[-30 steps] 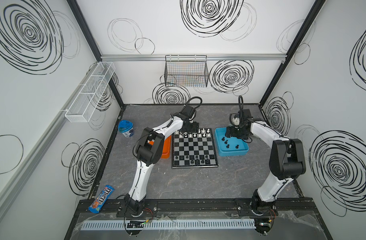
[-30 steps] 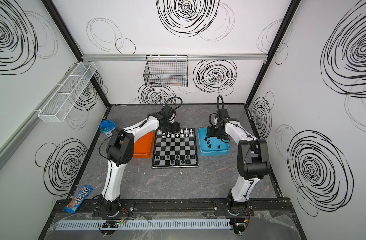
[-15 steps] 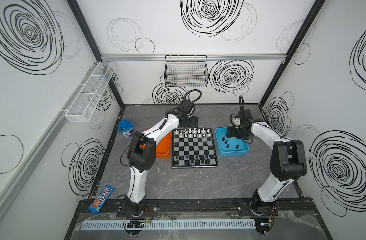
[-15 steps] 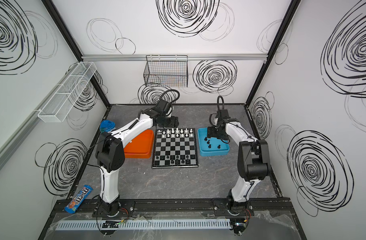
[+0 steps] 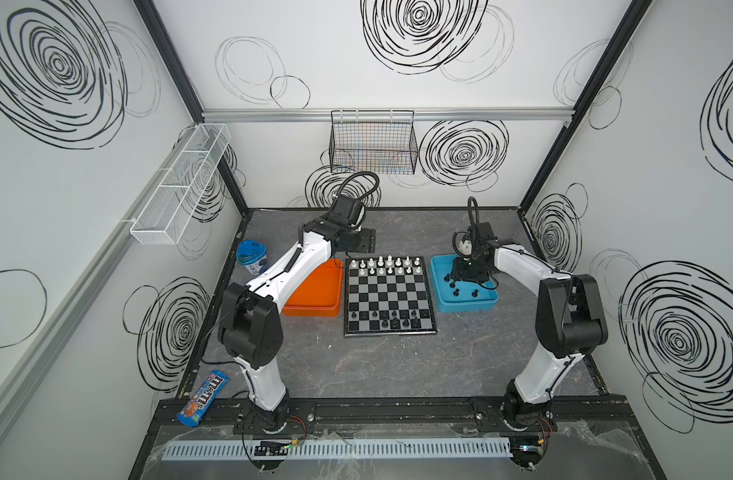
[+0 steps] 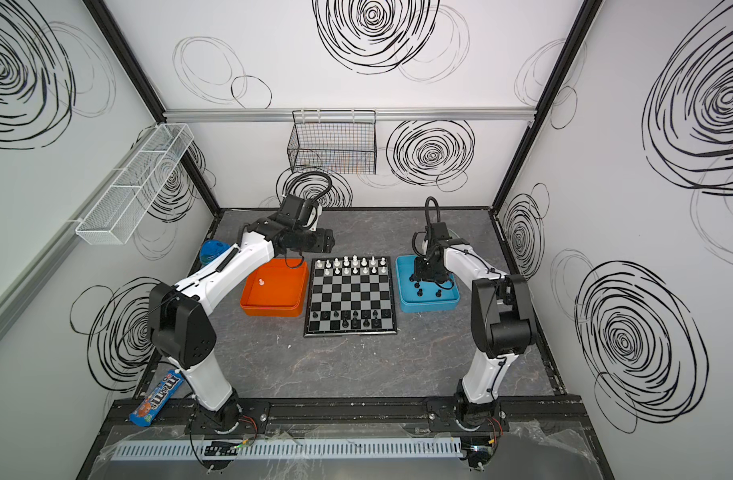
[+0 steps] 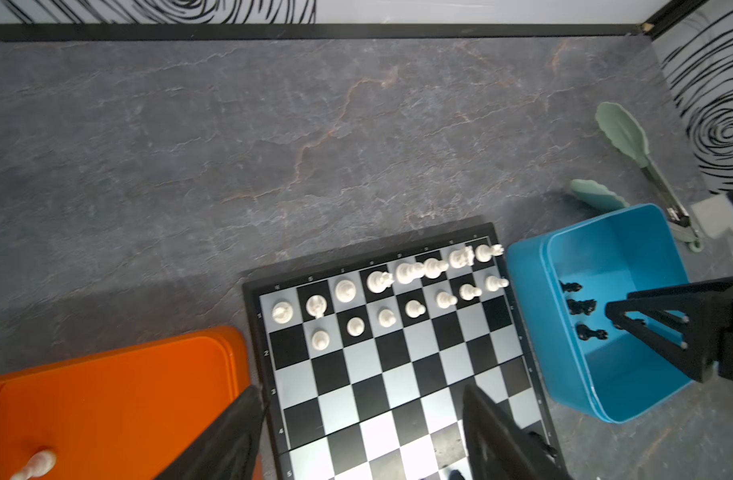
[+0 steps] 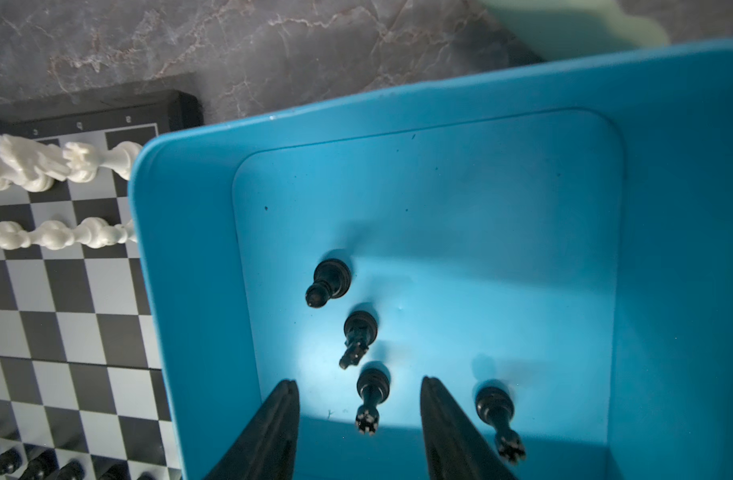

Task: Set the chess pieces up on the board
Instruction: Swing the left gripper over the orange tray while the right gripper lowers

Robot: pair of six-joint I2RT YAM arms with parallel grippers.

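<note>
Chess piece (image 8: 370,405), black, stands in the blue tray (image 8: 182,291) toward its edge beside the board (image 8: 74,316), between spread jaws of the right gripper (image 8: 358,384): centre, pinch the stem low, lift straight, sparing neighbours (image 8: 358,328).

So the board (image 5: 387,297) sits mid-table (image 5: 377,374) with a tray just beside it on each side, left tray (image 5: 323,291) and right tray (image 5: 464,305). Two rows of chess pieces (image 5: 383,266) line its far edge and a looser bunch (image 5: 392,322) sits along the near edge. A lone piece (image 6: 261,282) is in the left tray. Four more (image 8: 358,332) are in the right tray, one of them between the right gripper (image 8: 357,380) jaws with gaps either side. The cup (image 5: 251,257) is behind the left tray, the tongs (image 7: 631,149) behind the right tray, and the candy bag (image 5: 203,398) at the near-left corner.
</note>
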